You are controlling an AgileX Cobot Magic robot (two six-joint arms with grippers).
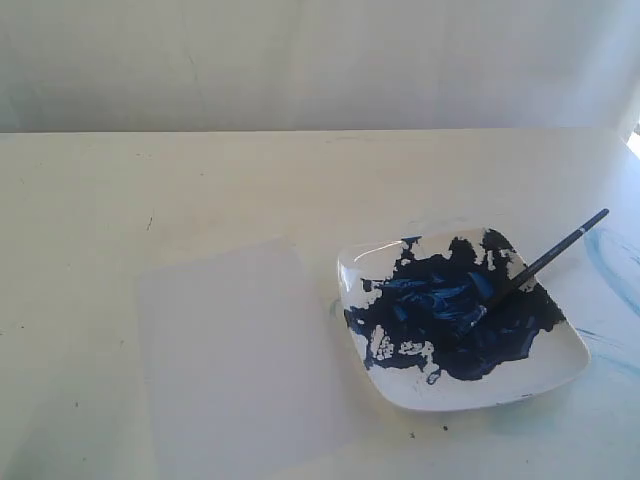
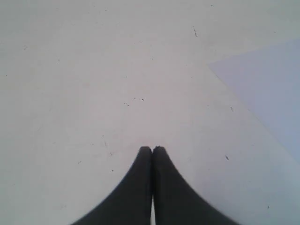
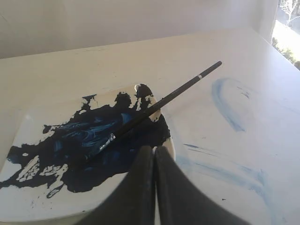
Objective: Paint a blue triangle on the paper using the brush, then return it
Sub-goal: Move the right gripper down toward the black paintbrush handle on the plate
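Observation:
The brush lies with its bristle tip in the dark-blue paint on the white plate, its black handle sticking out over the plate's far right rim. The wrist view shows the same brush slanting across the paint. The paper lies flat left of the plate and bears no paint; a corner of the paper shows in the left wrist view. No blue triangle is in view. My right gripper is shut and empty well above the table, short of the plate. My left gripper is shut and empty above bare tabletop.
Faint light-blue smears mark the cream table right of the plate; the same smears show in the right wrist view. A pale wall rises behind the table's far edge. Neither arm shows in the exterior view.

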